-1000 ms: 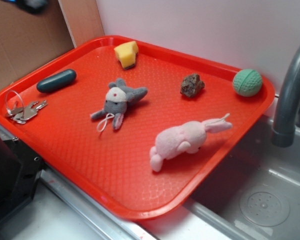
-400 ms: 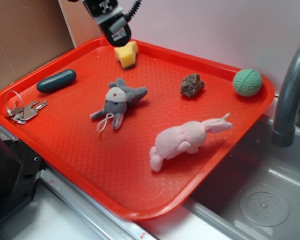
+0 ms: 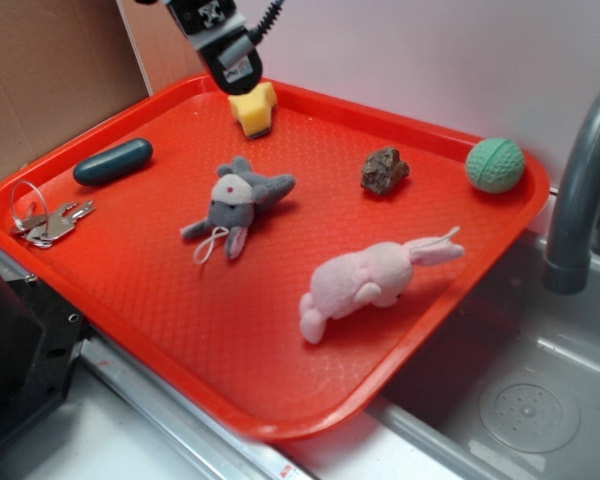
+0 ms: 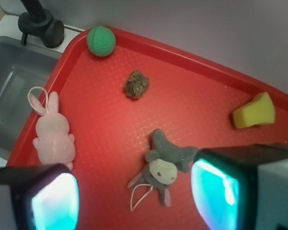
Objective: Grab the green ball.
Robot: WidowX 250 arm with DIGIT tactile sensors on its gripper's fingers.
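The green ball (image 3: 495, 165) is a small mint-green sphere with grooved seams, resting in the far right corner of the red tray (image 3: 230, 350). In the wrist view the green ball (image 4: 101, 41) lies at the top left, near the tray rim (image 4: 192, 60). My gripper (image 3: 238, 70) hangs high over the tray's far left edge, just above a yellow wedge (image 3: 254, 108) and far from the ball. In the wrist view the gripper (image 4: 134, 201) is open, its two fingers wide apart with nothing between them; a grey plush mouse (image 4: 163, 167) lies on the tray below.
On the tray lie a brown rock (image 3: 384, 170), the grey mouse (image 3: 240, 200), a pink plush rabbit (image 3: 365, 280), a dark teal capsule (image 3: 113, 161) and keys (image 3: 42, 220). A grey faucet (image 3: 580, 200) and sink (image 3: 520, 400) stand right; cardboard (image 3: 40, 80) stands left.
The gripper came into the exterior view at the top left, above the yellow wedge, within the last second. It is still moving slowly. Nothing on the tray has moved.
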